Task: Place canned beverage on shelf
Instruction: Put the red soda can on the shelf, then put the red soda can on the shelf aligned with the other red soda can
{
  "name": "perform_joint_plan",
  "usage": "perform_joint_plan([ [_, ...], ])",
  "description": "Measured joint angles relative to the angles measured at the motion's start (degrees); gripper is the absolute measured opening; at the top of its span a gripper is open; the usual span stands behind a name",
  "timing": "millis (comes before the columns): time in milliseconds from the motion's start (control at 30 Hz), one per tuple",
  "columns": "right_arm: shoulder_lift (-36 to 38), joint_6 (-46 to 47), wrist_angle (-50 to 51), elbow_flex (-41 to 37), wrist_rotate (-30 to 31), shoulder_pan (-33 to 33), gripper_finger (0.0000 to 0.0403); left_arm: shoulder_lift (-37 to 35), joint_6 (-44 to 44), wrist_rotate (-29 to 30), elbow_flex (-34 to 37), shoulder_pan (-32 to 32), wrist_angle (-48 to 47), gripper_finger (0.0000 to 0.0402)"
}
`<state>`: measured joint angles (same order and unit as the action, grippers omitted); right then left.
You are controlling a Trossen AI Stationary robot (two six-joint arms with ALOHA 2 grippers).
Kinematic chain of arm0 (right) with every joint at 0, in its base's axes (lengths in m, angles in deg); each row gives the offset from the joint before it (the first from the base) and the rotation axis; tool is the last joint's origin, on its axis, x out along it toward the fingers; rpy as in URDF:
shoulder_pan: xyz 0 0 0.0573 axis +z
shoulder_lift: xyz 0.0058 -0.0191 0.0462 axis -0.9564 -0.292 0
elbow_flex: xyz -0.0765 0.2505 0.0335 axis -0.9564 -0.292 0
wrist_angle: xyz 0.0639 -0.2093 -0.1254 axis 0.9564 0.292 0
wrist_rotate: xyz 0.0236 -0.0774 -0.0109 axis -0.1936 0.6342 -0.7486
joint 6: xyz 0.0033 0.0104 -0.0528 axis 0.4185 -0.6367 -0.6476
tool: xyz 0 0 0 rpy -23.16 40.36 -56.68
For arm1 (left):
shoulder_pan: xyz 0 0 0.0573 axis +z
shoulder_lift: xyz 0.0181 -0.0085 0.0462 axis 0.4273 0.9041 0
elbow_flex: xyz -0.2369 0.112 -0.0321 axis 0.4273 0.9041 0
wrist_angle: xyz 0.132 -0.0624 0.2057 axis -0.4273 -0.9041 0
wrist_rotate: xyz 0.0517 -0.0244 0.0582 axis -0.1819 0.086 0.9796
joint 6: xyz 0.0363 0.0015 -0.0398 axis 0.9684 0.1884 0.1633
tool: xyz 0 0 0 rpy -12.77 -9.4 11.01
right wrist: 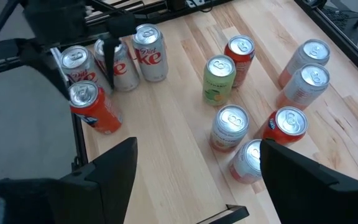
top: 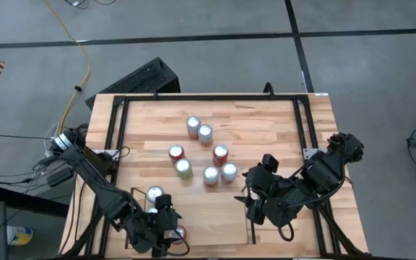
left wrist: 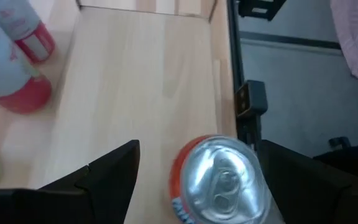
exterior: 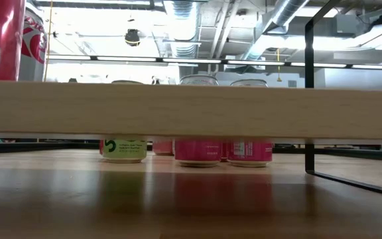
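**Left gripper open around orange can at shelf corner; loose cans left on table**

Left gripper point(top: 166, 232) sat at the near-left corner of the table, fingers spread wide either side of an upright orange can point(left wrist: 224, 180), not touching it. Looked released, not gripped. The right wrist view showed this orange can point(right wrist: 92, 107) standing just beside three silver cola cans point(right wrist: 120, 57) by the black side rail point(left wrist: 234, 68), on the shelf point(left wrist: 142, 81) plank floor. So roughly four cans appeared placed.

Right gripper point(top: 255, 204) hovered near-right of centre, fingers spread, holding nothing.

Seven cans stood loose mid-table: a silver pair point(top: 199, 129), two red-topped cans point(top: 176, 152), a green can point(top: 184, 169), and another silver pair point(top: 219, 173). Judged well under half done; most cans not yet moved.
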<state>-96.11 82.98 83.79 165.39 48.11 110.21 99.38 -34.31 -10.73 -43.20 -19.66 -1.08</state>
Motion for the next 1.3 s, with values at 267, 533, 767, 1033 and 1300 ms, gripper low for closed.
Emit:
perform_joint_plan([
  [267, 0.0, 0.0, -0.1, 0.0, -0.2, 0.4, 0.0310, -0.9, 0.1, 0.0, -2.4, 1.0, -5.7, 0.0309],
  [533, 0.0, -2.9, -1.2, 0.0, -0.1, 0.3, 0.0310, -1.0, 8.4, 2.5, -16.3, 4.2, -20.9, 0.0309],
  [767, 0.0, -4.2, -0.8, 0.0, 0.1, 0.3, 0.0310, -1.1, 13.7, 10.1, -26.6, 11.3, -41.2, 0.0309],
  [1033, 0.0, -6.2, 0.1, 0.0, 0.1, 0.3, 0.0310, -7.6, 27.5, 6.0, -16.9, 23.7, -34.5, 0.0309],
  [1300, 0.0, -10.9, 2.2, 0.0, 0.2, 0.2, 0.0310, -22.5, 43.5, -6.3, 8.9, 34.9, -10.5, 0.0309],
])
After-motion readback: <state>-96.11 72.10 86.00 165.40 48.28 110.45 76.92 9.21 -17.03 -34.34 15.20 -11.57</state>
